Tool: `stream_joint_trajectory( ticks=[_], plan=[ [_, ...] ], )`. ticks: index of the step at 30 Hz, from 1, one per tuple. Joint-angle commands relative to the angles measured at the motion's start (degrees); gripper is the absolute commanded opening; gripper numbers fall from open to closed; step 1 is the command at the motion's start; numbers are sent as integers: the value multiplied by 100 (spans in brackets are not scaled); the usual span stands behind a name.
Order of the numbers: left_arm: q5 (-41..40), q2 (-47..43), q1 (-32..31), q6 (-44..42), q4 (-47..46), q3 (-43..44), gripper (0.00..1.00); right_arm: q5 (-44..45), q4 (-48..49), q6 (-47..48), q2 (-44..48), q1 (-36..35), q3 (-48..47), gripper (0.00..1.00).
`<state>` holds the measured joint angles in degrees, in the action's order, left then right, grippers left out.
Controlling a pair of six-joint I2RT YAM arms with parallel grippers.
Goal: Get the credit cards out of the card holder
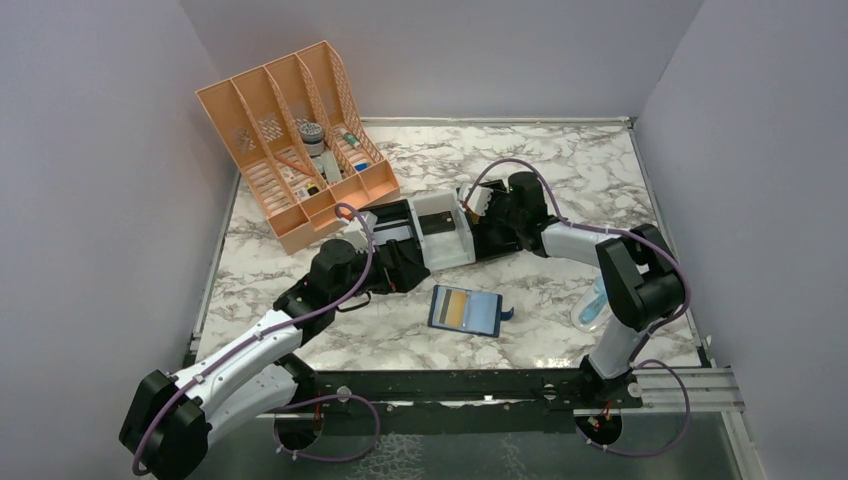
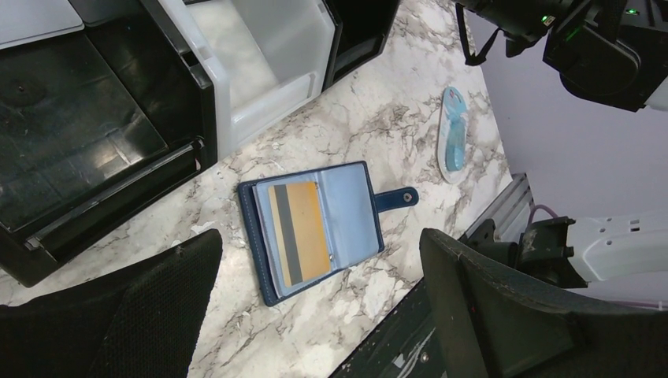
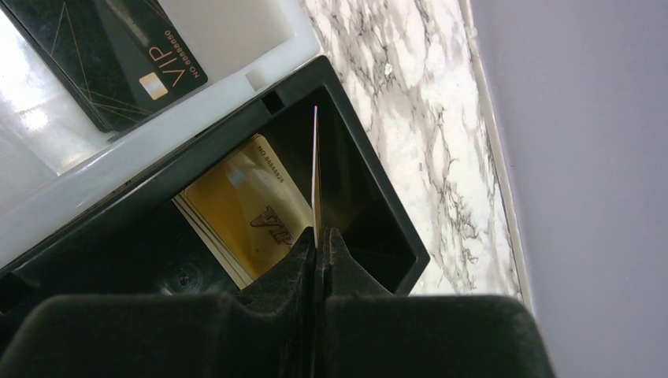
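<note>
the right hand (image 3: 317, 240) is pressed together on a thin card (image 3: 315, 173), held edge-on above a black tray (image 3: 370, 197) where gold cards (image 3: 236, 205) lie stacked. beside it a white tray (image 3: 236, 31) holds a black vip card (image 3: 118, 55). the left hand (image 2: 319, 260) is spread wide, holding nothing, above the card holder (image 2: 350, 205), which lies open on the marble counter (image 2: 378, 118) with a gold-tan card (image 2: 299, 232) in one pocket.

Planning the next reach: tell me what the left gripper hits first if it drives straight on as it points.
Likely the open card holder, near its gold-tan card: in the wrist view it lies centred between the open fingers of the left gripper. Nothing shows between; depth is unclear.
</note>
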<state>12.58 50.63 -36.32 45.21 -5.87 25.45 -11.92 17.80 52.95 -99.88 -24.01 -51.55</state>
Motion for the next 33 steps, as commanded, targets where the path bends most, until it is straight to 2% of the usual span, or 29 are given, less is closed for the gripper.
stream_joint_trajectory(
  ticks=[1,6,11,16,18,24,25,26,33],
  plan=[
    [9,-29,34,15,-74,5,99,1,-113,241,-202,-6,-194,2],
    [55,134,37,53,-207,126,99,-48,-294,312,-279,-7,-255,2],
    [140,231,34,149,-388,138,99,-136,-516,276,-314,-7,-313,10],
    [259,289,31,199,-456,99,99,-161,-653,237,-405,-7,-409,12],
    [278,311,36,199,-444,98,99,-195,-660,217,-409,-7,-403,23],
    [311,382,31,173,-464,124,99,-352,-840,297,-398,1,-382,25],
    [327,399,34,165,-458,141,99,-376,-852,304,-386,2,-367,35],
    [344,417,32,159,-451,138,99,-380,-873,302,-385,2,-365,38],
    [452,509,35,181,-480,129,99,-233,-538,-26,-365,2,-345,39]
  ],
)
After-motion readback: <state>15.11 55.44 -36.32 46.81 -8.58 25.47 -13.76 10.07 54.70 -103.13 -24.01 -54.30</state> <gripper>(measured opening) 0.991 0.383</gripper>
